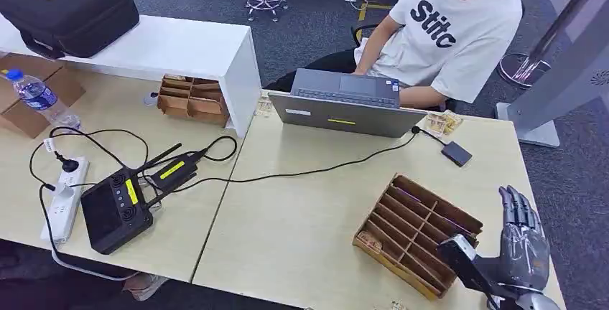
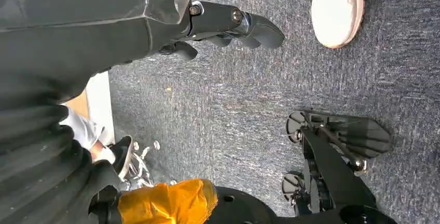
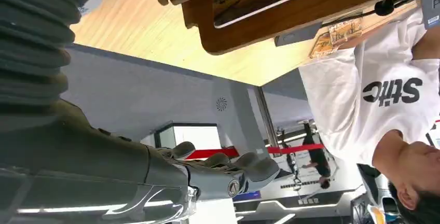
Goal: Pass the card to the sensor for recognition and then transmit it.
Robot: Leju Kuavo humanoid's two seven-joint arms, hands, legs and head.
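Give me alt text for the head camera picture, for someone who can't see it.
The robot's right hand hovers open beside a brown slotted card rack on a pale wooden table. Across the table a person in a white T-shirt works at a grey laptop; a black controller and power strip lie to the left.

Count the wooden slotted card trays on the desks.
2: one wooden tray near the right hand, another wooden tray against the white shelf, far left.
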